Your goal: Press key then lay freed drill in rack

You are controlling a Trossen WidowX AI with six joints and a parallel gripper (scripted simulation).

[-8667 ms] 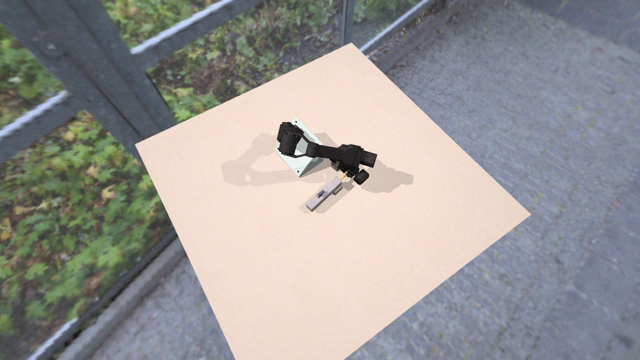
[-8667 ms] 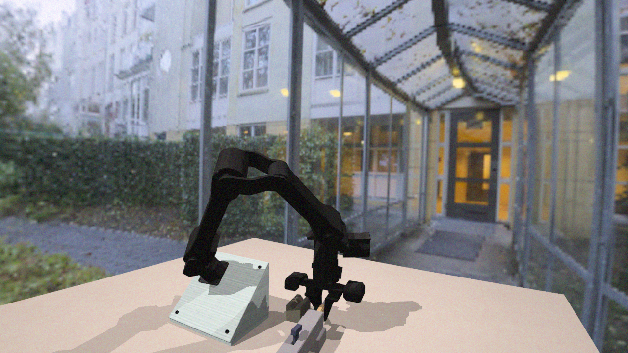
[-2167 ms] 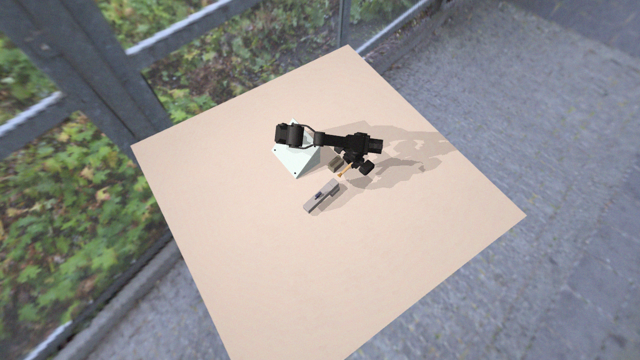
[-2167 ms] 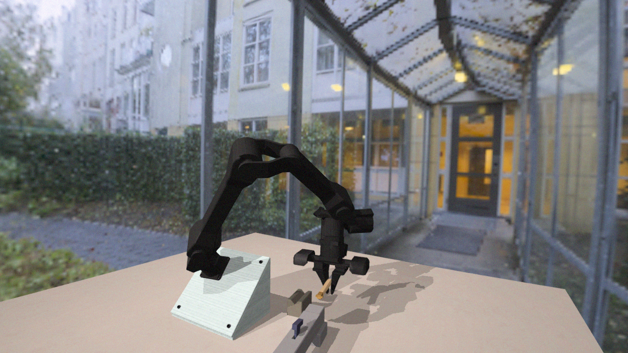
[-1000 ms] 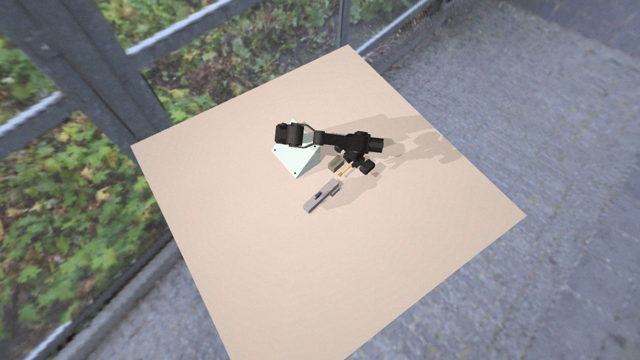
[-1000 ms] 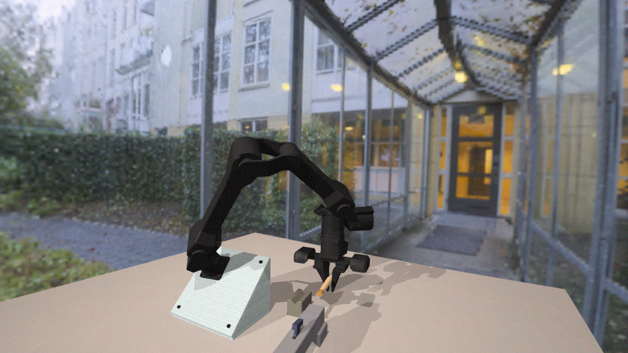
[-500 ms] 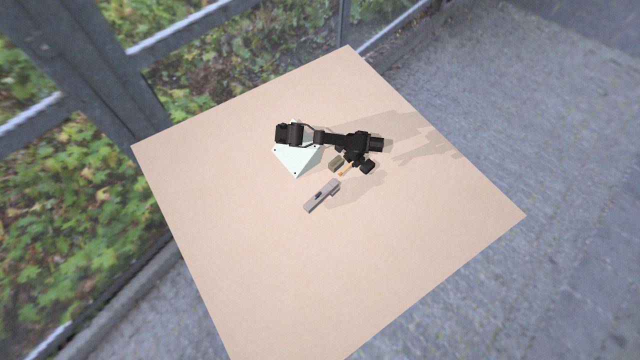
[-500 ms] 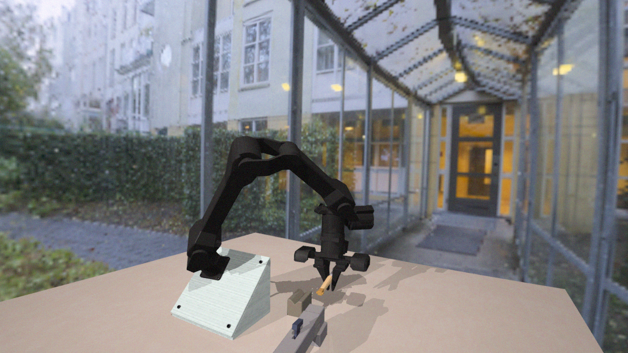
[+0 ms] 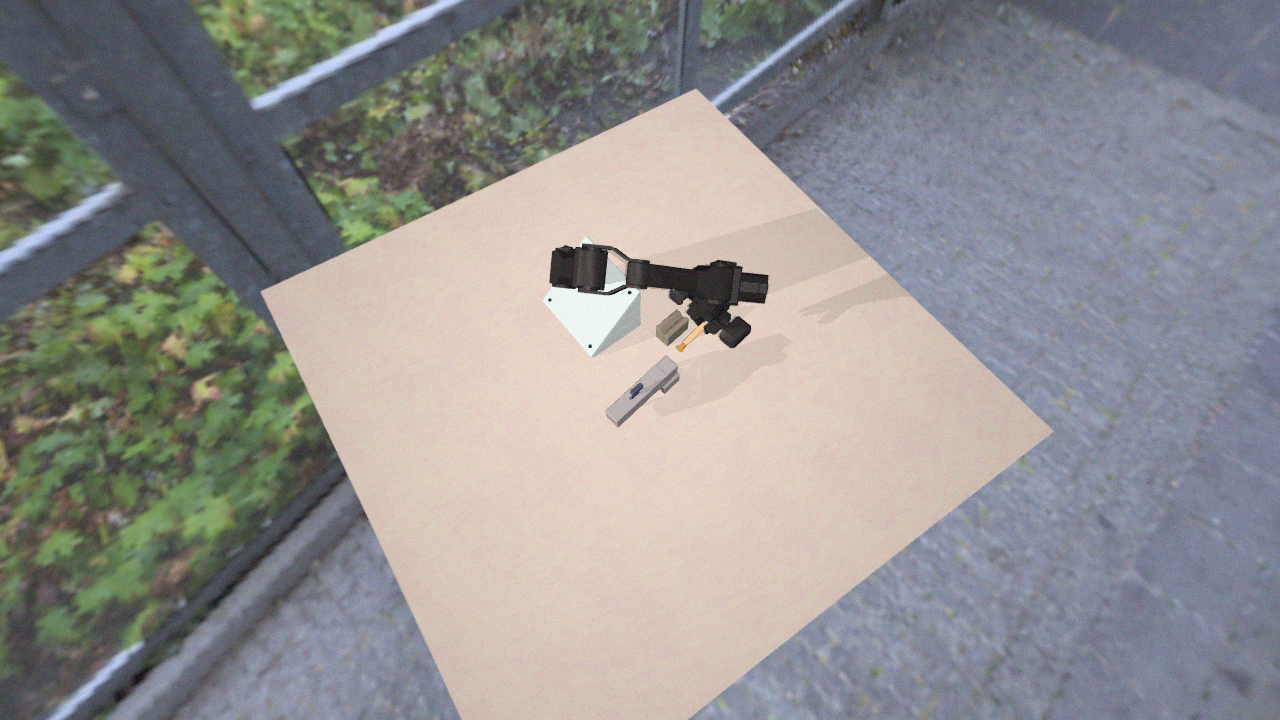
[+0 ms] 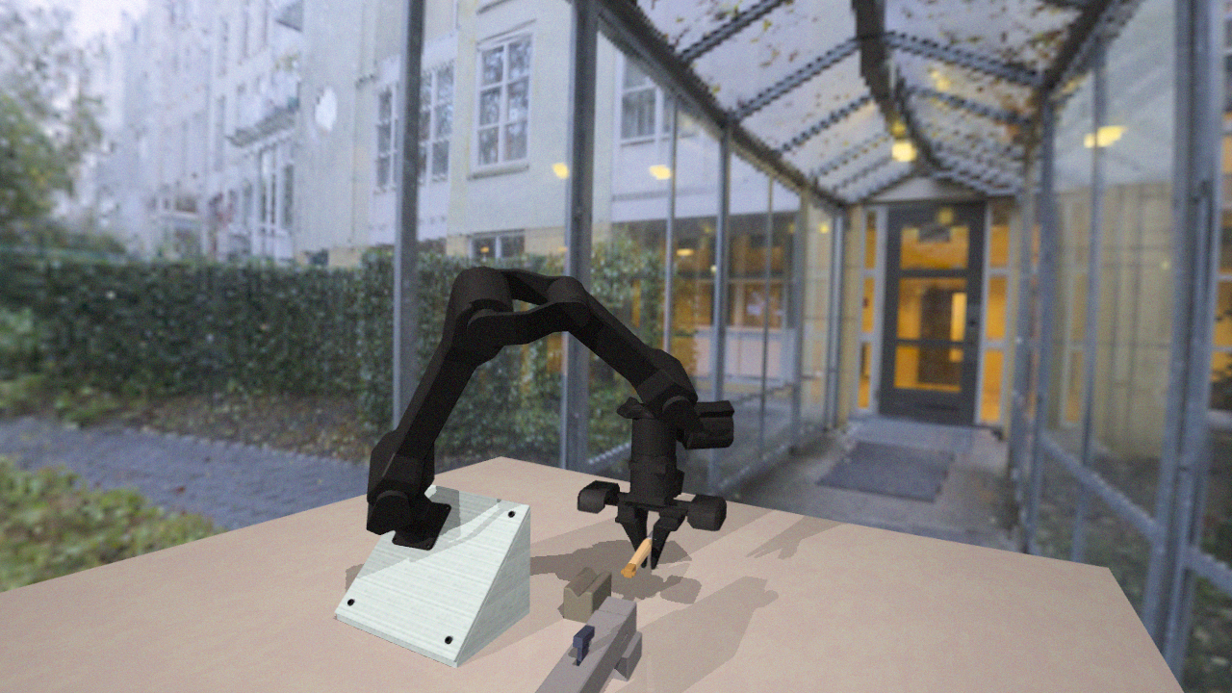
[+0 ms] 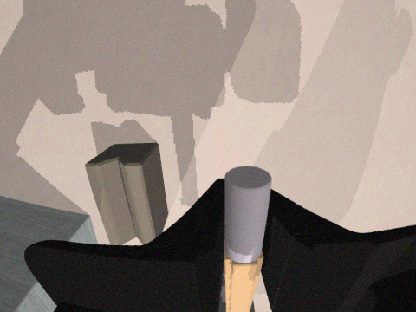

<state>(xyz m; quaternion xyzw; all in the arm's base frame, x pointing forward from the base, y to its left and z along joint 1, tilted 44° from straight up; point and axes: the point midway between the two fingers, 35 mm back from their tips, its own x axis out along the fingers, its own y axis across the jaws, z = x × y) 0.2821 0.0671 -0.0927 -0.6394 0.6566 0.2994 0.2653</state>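
My gripper (image 9: 699, 329) (image 10: 648, 551) (image 11: 234, 186) is shut on the drill (image 9: 691, 337) (image 10: 635, 560) (image 11: 245, 237), a thin rod with an orange shank and a grey tip. It holds the drill slanted in the air, a little above the table. The rack (image 9: 671, 326) (image 10: 585, 593) (image 11: 128, 191), a small olive block with a V groove, stands on the table just left of the drill. The grey fixture block (image 9: 640, 392) (image 10: 603, 651) with the dark blue key (image 9: 635, 390) (image 10: 582, 642) on top lies in front of the rack.
The arm's pale green wedge base (image 9: 590, 317) (image 10: 439, 594) (image 11: 35, 272) stands left of the rack. The tan table top (image 9: 537, 537) (image 10: 861, 620) ends in open edges on all sides.
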